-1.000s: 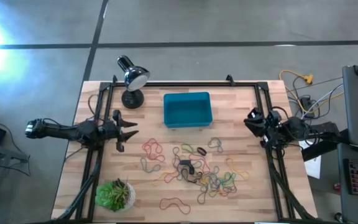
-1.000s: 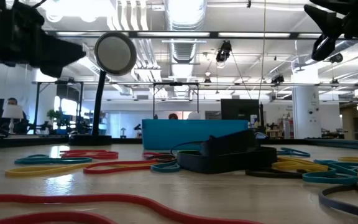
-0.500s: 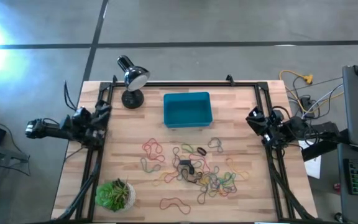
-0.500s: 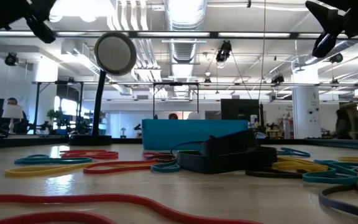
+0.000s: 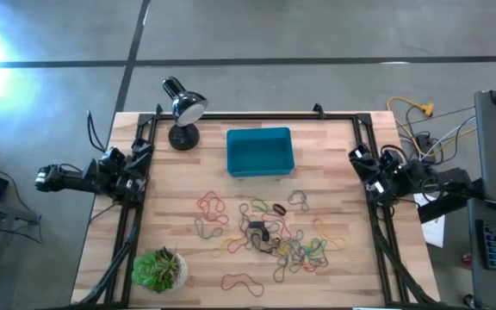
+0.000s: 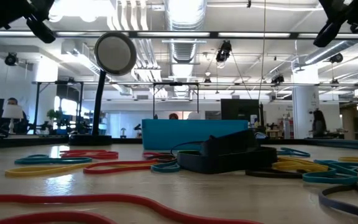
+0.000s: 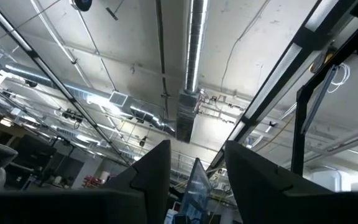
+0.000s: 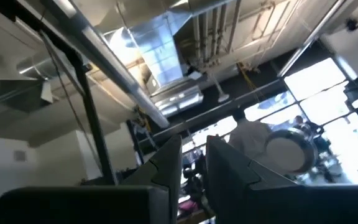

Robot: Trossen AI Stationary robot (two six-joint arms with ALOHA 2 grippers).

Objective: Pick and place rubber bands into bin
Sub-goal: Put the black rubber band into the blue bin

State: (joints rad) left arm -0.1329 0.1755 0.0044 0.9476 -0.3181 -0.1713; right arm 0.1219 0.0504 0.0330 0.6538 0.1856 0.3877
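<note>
Bands: rubber bands lay tangled mid-desk, in front of the bin; one red loop lay apart.
Handling: likely light, floppy, snag-prone; best pinched on a stray strand at the pile's edge.
Bin: looked empty.
Left gripper: at the desk's left edge, tilted upward, jaws parted, holding nothing.
Right gripper: right edge, jaws narrowly apart, empty.

You have bare desk along the far edge to the right of the bin, and clear wood between bin and lamp. The lamp blocks the far left corner, the plant the near left corner. Rubber bands litter the middle toward the near edge. Both arms sit folded at the side edges, pointing upward.
</note>
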